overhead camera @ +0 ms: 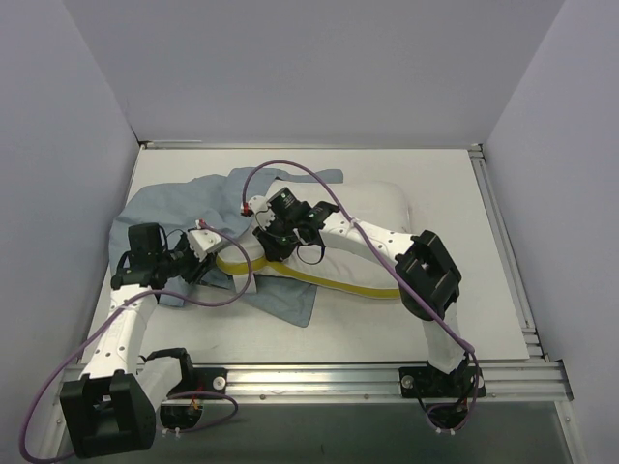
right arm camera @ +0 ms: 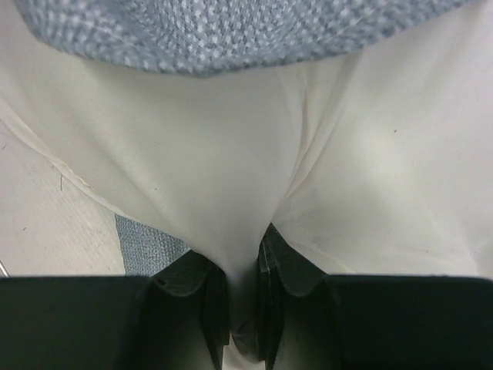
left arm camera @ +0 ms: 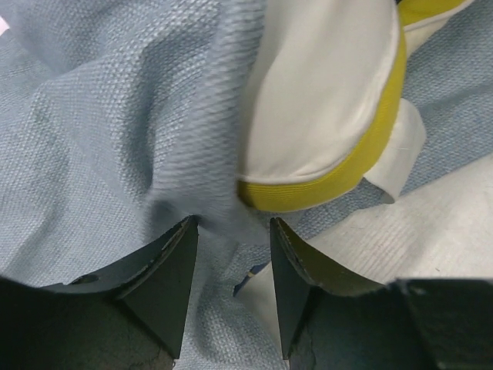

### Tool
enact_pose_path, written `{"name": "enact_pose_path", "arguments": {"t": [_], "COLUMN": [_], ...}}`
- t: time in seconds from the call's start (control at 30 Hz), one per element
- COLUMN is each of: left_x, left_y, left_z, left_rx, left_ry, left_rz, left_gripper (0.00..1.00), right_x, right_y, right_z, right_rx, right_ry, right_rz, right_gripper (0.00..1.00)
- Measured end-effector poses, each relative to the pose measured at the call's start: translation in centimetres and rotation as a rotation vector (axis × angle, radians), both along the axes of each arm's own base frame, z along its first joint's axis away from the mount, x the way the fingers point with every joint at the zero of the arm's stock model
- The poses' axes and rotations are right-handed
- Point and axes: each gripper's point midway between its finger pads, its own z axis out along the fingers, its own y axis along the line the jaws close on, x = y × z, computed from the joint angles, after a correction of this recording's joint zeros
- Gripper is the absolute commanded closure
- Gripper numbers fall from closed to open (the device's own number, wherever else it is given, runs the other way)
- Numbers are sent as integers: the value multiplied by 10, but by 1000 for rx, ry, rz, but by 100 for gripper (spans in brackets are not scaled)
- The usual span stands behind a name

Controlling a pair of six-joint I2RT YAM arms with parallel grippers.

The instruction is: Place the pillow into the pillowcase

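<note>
The white pillow [overhead camera: 372, 208] with its yellow band lies across the table's middle. Its left end rests on the grey-blue pillowcase [overhead camera: 164, 208], which is spread crumpled at the left. My right gripper [overhead camera: 263, 244] is at the pillow's left end, shut on a pinch of its white cover [right arm camera: 231, 154], with pillowcase cloth [right arm camera: 216, 31] just beyond it. My left gripper [overhead camera: 215, 261] is at the pillowcase beside the pillow's yellow-banded corner [left arm camera: 323, 100]. Its jaws [left arm camera: 233, 222] stand apart, with bunched pillowcase cloth [left arm camera: 115, 116] between and under them.
Grey walls enclose the table on the left, back and right. A metal rail [overhead camera: 338, 372] runs along the near edge and another [overhead camera: 503, 242] along the right side. Purple cables [overhead camera: 300, 172] loop over both arms above the cloth.
</note>
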Motion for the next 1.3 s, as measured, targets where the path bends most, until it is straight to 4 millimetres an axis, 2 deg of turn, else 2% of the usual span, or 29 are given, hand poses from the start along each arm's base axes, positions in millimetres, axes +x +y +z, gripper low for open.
{"name": "enact_pose_path", "arguments": {"t": [0.23,0.33,0.37,0.4,0.43,0.47,0.63,0.77,0.87,1.0,1.13,1.2,1.3], "left_x": [14,17,17,17,16,13,-13,-45,-60,-70,-73,-74,-78], "left_y": [5,4,3,2,0,-2,-16,-31,-39,-49,-56,-60,-71], "left_z": [-1,-3,-4,-5,-5,-5,8,27,40,50,51,48,45], "left_rx": [9,5,1,-4,-9,-12,-27,-58,-73,-96,-127,-141,-141], "left_ry": [-28,-24,-19,-13,-7,3,39,68,78,105,145,176,203], "left_rz": [34,33,33,27,14,0,-126,-240,-305,-361,-383,-395,-436], "left_gripper": [53,67,75,88,96,100,100,100,100,100,100,100,100], "right_x": [-1,-1,-1,-1,-1,-1,7,17,22,21,18,15,12], "right_y": [0,1,1,2,2,2,8,12,13,17,29,39,51], "right_z": [0,-3,-4,-5,-7,-7,-5,4,10,17,24,23,9], "right_rx": [4,1,0,0,-2,-3,20,69,111,168,224,246,270], "right_ry": [8,14,17,21,25,30,78,151,224,346,413,445,508], "right_rz": [1,2,2,2,0,-4,-73,-196,-293,-396,-428,-438,-457], "right_gripper": [100,100,100,100,100,100,100,100,100,100,100,100,100]}}
